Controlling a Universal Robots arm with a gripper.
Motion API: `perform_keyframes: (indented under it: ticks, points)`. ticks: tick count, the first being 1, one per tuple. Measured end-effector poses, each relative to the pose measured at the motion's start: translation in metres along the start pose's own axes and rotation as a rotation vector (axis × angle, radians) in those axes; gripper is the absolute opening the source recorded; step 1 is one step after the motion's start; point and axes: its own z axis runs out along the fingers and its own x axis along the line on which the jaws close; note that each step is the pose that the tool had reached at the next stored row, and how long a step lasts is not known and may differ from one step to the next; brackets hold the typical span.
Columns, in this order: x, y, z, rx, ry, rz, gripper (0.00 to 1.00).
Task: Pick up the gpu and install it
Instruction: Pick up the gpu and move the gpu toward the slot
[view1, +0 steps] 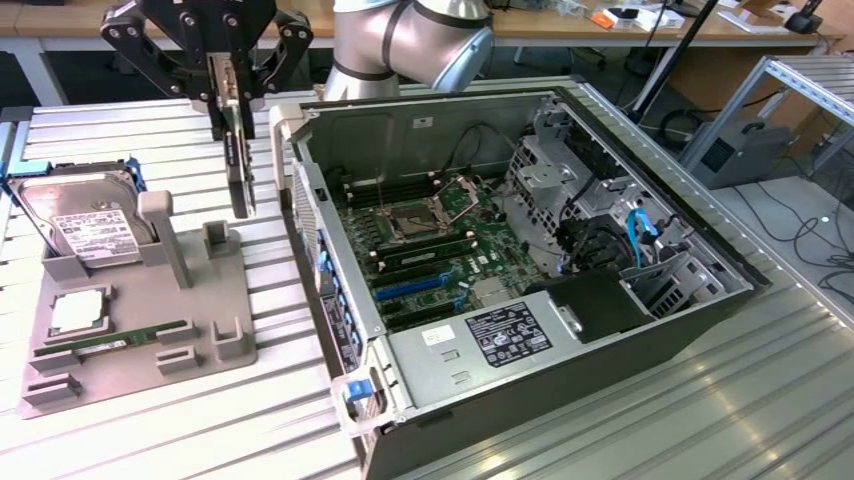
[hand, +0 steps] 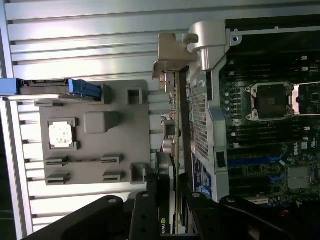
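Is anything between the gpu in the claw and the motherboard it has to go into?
Yes. The claw holds the gpu upright outside the computer case, on the exterior view's left. The wall beside it stands between it and the motherboard. The case is open on top, and nothing visible covers the blue slots.

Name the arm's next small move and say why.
Probably shift the gpu toward the exterior view's right, over the wall of the computer case. The end effector holds it on edge above the table, between the grey holder and the case, not yet over the motherboard.
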Motion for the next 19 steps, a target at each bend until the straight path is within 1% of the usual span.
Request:
perform_keyframes:
  ticks: [19]
  points:
    - [-0.020, 0.0015, 0.0006, -0.0001, -0.0001, 0.000, 0.27]
